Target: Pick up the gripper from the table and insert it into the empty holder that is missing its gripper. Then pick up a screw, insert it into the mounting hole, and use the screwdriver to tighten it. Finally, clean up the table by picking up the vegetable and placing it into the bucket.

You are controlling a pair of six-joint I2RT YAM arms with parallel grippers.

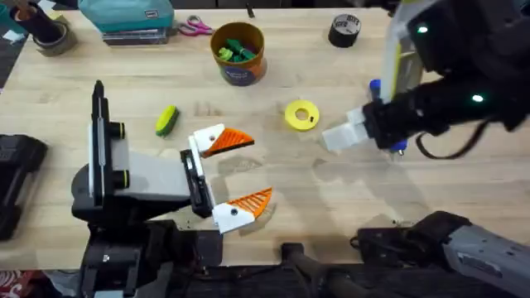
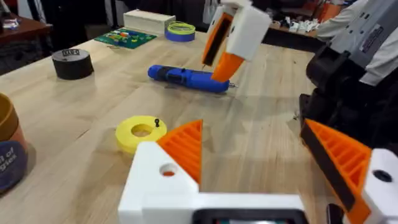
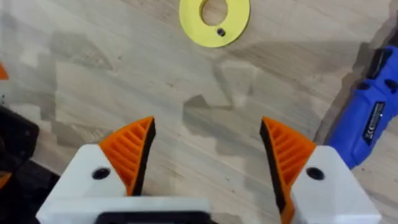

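From where I stand, the left claw [image 1: 240, 172] lies low over the wooden counter [image 1: 331, 207] at about 7 o'clock, its two white fingers spread wide, each capped with an orange ribbed tip, and nothing between them. The upper tip is the gripper [image 1: 225, 142], seated on its white holder [image 1: 205, 139]. The right claw [image 3: 208, 152] hangs over the counter toward 3 o'clock, jaws also well apart and empty, bare wood below it. Just beside that arm lies the blue screwdriver [image 2: 188, 78], flat on the counter, partly hidden under the arm from above. The yellow round spool [image 1: 301, 115] sits near the middle with a small dark screw [image 2: 157, 122] resting on its top face. The yellow-and-green vegetable [image 1: 166, 120] lies on the wood at roughly 10 o'clock, just beside the left arm's body, well apart from the bucket [image 1: 238, 52] at 12 o'clock, which holds dark green pieces [image 1: 235, 50]
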